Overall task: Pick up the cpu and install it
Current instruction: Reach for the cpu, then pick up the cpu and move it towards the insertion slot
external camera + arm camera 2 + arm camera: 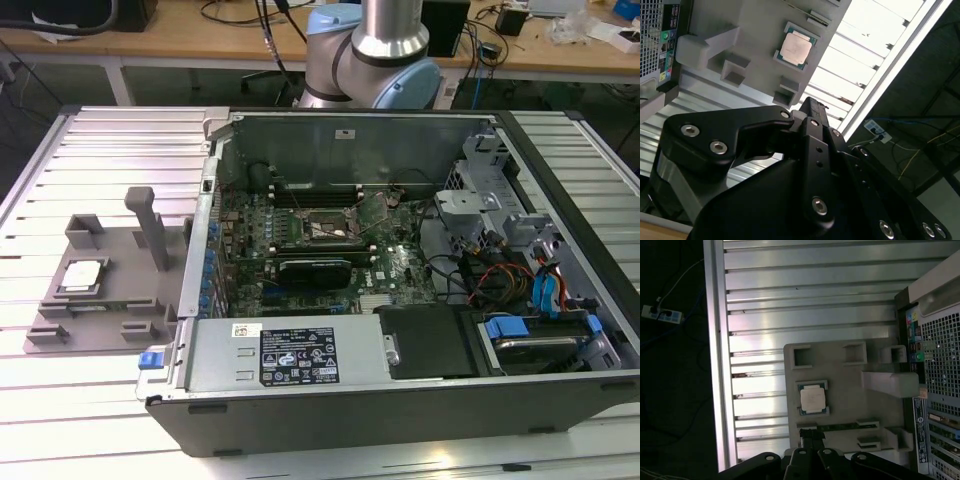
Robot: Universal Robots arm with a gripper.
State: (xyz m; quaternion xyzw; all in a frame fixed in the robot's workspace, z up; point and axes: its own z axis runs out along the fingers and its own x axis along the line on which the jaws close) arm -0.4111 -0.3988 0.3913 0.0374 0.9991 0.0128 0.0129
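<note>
The cpu point(82, 275) is a small silvery square chip lying flat in a recess of the grey plastic tray point(120, 262), at the exterior view's left beside the computer case. Both wrist views look down on the cpu point(796, 47) point(813, 398) in its tray point(850, 405) from well above. My black gripper point(811, 437) point(807, 102) hangs over the tray's edge, apart from the chip, shut with nothing in it. Inside the open case the black square socket frame point(325, 228) sits on the motherboard.
The open computer case point(400, 390) lies on a ribbed metal table point(110, 140), with cables and drive bays at the exterior view's right. An upright grey post point(150, 225) stands on the tray near the case wall. The arm's base point(370, 50) is behind the case.
</note>
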